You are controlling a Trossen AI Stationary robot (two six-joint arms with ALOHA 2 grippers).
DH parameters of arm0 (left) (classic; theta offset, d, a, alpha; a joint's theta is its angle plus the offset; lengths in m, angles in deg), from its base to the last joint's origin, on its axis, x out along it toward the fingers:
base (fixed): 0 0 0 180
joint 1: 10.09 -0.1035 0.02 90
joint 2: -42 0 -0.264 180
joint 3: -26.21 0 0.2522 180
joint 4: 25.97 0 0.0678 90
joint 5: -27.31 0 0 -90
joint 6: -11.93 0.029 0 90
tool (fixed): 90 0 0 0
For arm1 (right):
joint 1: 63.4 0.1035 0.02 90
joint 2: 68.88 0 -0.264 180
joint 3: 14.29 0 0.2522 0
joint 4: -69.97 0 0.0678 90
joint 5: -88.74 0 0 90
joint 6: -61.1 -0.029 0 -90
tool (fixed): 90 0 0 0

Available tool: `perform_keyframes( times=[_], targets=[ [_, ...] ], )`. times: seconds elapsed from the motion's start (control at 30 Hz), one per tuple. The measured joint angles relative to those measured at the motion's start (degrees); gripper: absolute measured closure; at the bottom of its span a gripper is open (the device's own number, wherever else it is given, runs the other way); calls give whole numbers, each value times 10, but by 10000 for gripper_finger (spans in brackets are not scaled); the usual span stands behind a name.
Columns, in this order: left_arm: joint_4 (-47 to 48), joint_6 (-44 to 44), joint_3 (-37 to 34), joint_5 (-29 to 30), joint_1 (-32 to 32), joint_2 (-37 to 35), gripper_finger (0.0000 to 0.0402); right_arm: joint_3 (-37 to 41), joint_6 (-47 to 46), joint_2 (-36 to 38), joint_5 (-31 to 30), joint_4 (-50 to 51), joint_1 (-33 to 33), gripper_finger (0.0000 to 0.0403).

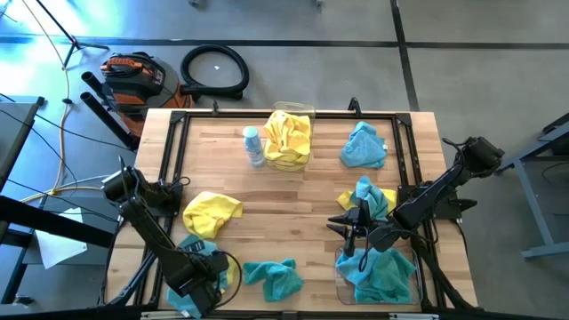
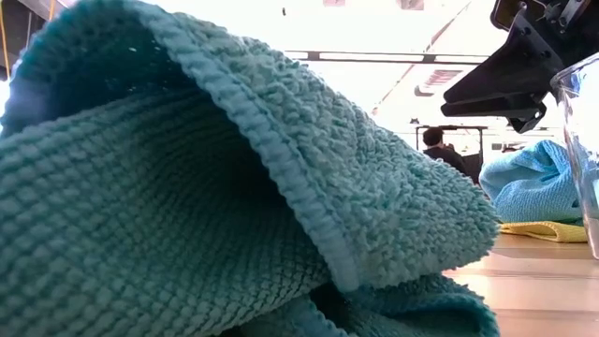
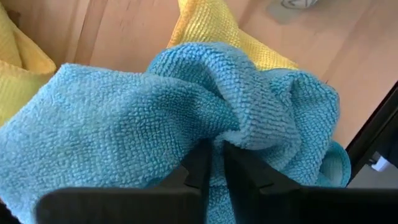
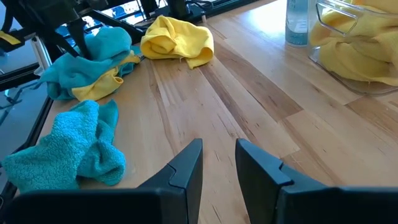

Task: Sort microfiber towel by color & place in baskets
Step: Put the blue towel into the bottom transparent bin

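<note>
Two baskets are partly filled: yellow basket [image 1: 293,111] at the tabletop's [image 1: 293,204] far edge, teal basket [image 1: 342,283] near the right claw [image 1: 348,233], whose fingers stand apart, empty. Several towels remain loose. Left claw [image 3: 216,163] pinches a teal towel [image 3: 124,124] overlying a yellow one.

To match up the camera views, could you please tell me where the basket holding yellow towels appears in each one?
High view: basket holding yellow towels at the table's far edge, near the middle.
Low view: not in it.
Left wrist view: not in it.
Right wrist view: upper right corner.
Shared landmark: the bottle standing right beside it, also in the right wrist view.
</note>
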Motion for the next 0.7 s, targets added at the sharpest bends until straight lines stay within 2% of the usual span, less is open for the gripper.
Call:
perform_keyframes(
  times=[0.07, 0.23, 0.37, 0.53, 0.7],
  targets=[
    [1, 14, 0, 1, -3, 0, 395, 0, 0, 0, 0, 0, -1, 313],
    [6, 59, 0, 5, -14, -1, 400, 0, 0, 0, -5, 0, -2, 313],
    [24, 85, 3, 18, -30, -29, 401, 0, -11, 0, -22, -14, -2, 313],
    [82, 126, 42, 99, -49, -78, 401, 0, 12, 0, -40, -75, -25, 313],
    [93, 196, 82, 182, -80, -121, 401, 0, 130, 0, 5, -172, -64, 308]
  ],
)
